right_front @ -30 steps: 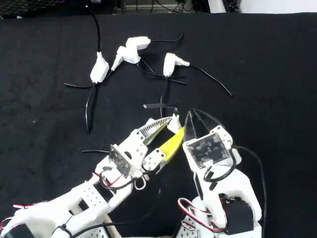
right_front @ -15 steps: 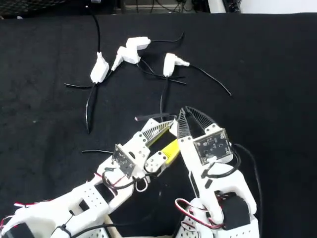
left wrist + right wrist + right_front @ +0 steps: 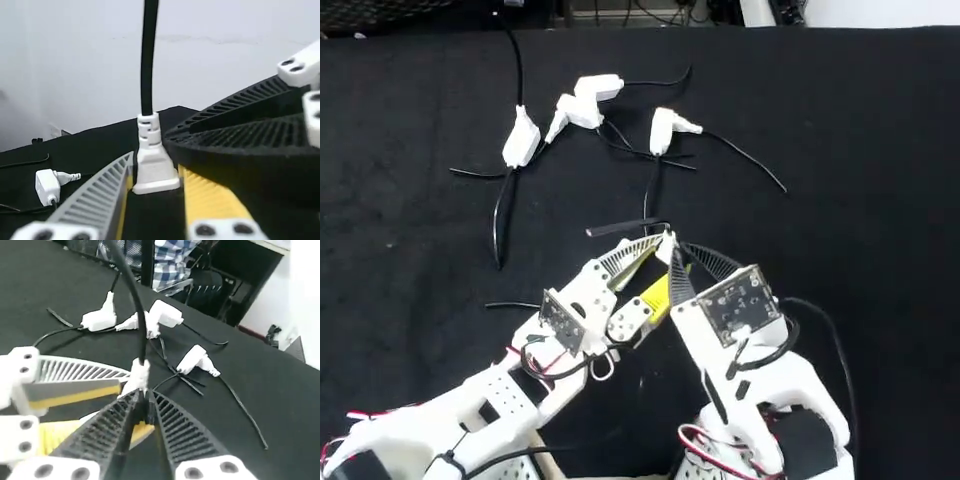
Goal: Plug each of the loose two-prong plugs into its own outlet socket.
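High view. Over the last second: a swing of the right gripper [image 3: 676, 258] toward 9 o'clock, from just beside the left gripper [image 3: 666, 256] to tip against tip with it; a slide of the black cable [image 3: 620, 229] stub toward 8 o'clock; left arm nearly unmoved. Now, slightly toward 6 o'clock from the middle of the black counter [image 3: 860, 150]: the held plug [image 3: 666, 246], white, clamped between the left gripper's grey and yellow fingers. Right gripper's black fingers pressed in on the same plug from 3 o'clock. Toward 12 o'clock, well apart from both grippers: an 11 o'clock connector [image 3: 521, 140], a touching connector pair [image 3: 585, 103], a 12 o'clock connector [image 3: 663, 129], all white, thin black leads crossing among them; plug or socket, hard to tell.

Left wrist view. Held plug [image 3: 154, 167] gripped on both flanks by the grey finger [image 3: 95, 200] and the yellow finger [image 3: 210, 200]; cable [image 3: 148, 55] running straight out of its strain relief. Black fingers [image 3: 250, 135] of the right gripper stacked close, tips touching the plug's flank. Beyond, lying on the counter [image 3: 100, 145], a white connector [image 3: 46, 184].

Right wrist view. Right gripper [image 3: 145, 400] shut to a thin slit, tips nipping the wide end of the held plug [image 3: 138, 377]; cable [image 3: 131, 300] arcing off its narrow end. Grey finger [image 3: 80, 371] and yellow finger [image 3: 75, 396] alongside, reaching the plug. Farther off on the counter [image 3: 280, 400]: 11 o'clock connector [image 3: 100, 319], connector pair [image 3: 160, 315], 12 o'clock connector [image 3: 197, 360].
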Motion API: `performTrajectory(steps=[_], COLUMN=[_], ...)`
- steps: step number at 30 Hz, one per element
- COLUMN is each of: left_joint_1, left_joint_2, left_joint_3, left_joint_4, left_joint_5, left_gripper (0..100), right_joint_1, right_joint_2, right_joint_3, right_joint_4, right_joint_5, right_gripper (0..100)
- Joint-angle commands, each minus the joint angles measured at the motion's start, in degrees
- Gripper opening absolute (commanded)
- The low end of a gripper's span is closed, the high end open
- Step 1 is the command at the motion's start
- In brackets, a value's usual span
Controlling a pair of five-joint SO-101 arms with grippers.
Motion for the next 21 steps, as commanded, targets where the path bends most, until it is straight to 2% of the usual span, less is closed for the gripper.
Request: performTrajectory(steps=[1, 6, 10, 15, 21], left_joint_1=[0.1, 1.3, 2.3, 2.4, 2.7], left_joint_2=[-0.6, -1.2, -1.2, -1.2, -1.2], left_joint_3=[1.1, 1.2, 1.2, 1.2, 1.2], left_joint_4=[-1.8, 1.5, 1.8, 1.8, 1.8], left_joint_5=[0.3, 0.3, 0.3, 0.3, 0.3], left_gripper=[3, 3, 3, 3, 3], right_joint_1=[-0.6, 4.1, 6.3, 8.2, 12.5], right_joint_2=[-5.5, -5.4, -5.2, -5.1, -5.0], right_joint_3=[-2.2, 0.6, 6.8, 12.1, 11.7], right_joint_4=[0.0, -7.5, -16.2, -24.8, -25.7], right_joint_5=[5.0, 19.3, 25.9, 27.3, 27.4], right_gripper=[1.2, 1.2, 1.2, 1.2, 1.2])
